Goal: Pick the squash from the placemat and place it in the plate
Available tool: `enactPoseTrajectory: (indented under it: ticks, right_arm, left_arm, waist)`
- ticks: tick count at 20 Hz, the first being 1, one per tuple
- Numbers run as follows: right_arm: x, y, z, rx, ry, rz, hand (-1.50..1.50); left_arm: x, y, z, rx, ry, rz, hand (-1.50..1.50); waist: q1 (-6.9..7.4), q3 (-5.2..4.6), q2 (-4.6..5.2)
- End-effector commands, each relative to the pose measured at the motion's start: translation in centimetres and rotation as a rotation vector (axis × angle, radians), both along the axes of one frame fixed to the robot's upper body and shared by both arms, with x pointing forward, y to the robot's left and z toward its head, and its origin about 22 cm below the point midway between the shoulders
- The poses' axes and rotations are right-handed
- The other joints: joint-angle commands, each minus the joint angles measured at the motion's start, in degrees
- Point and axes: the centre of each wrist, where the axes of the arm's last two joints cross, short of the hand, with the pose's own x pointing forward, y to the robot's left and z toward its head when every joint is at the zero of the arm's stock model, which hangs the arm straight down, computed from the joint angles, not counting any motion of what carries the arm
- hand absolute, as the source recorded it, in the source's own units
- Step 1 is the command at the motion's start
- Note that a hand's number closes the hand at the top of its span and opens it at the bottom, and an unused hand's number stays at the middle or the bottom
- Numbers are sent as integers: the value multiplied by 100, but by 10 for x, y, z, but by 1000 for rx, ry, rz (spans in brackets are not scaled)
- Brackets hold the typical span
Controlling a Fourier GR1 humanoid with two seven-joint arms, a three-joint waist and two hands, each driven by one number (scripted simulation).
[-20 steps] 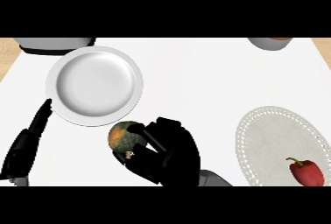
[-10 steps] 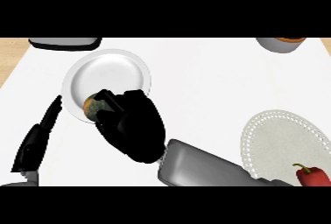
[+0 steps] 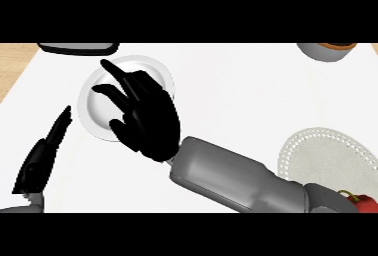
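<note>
Reaching over the white plate (image 3: 100, 87), my right hand (image 3: 148, 122) lies above it with the fingers spread apart and nearly straight; they point away from me and hold nothing that I can see. The squash does not show in the view: I cannot tell whether it sits on the plate under my palm, because the hand covers most of the plate's middle and its right part. Only the plate's left part and its far rim show around my fingers.

My grey right forearm (image 3: 236, 177) comes in from the lower right and crosses the white counter (image 3: 244, 85) up to the hand.

My left hand (image 3: 44, 155) stays to the left of the right hand, near the view's left edge, open with the fingers straight and close together, and apart from the plate.

I count one plate, and one placemat (image 3: 325, 155), pale with a lace-like rim, well to the right of my right hand, behind the forearm. One red pepper (image 3: 363, 202) lies at the placemat's near edge, only partly in view. Beyond my hand, at the far edge, there is one dark grey flat object (image 3: 77, 48) to the left and one grey bowl (image 3: 328, 51) to the far right.
</note>
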Motion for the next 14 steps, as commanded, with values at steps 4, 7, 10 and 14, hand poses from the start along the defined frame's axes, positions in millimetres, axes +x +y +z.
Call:
enactPoseTrajectory:
  ticks: [4, 7, 10, 14]
  right_arm:
    - [-15, 3, 6, 348, -80, 68, -150]
    - [-21, -2, 8, 474, -85, 59, -150]
    - [-22, -14, 11, 568, -84, 33, -150]
    - [-39, -39, 41, 650, -87, 129, -150]
  left_arm:
    - [-3, -2, 1, -2, 2, -4, 0]
    - [-4, 7, 3, 10, -20, 29, 0]
    - [-4, 1, 1, -11, -15, 48, 0]
    - [-10, 14, 1, 4, -21, 37, 0]
  waist:
    - [48, 12, 16]
    - [-114, 15, 12]
    - [-146, 24, 49]
    - [-100, 33, 77]
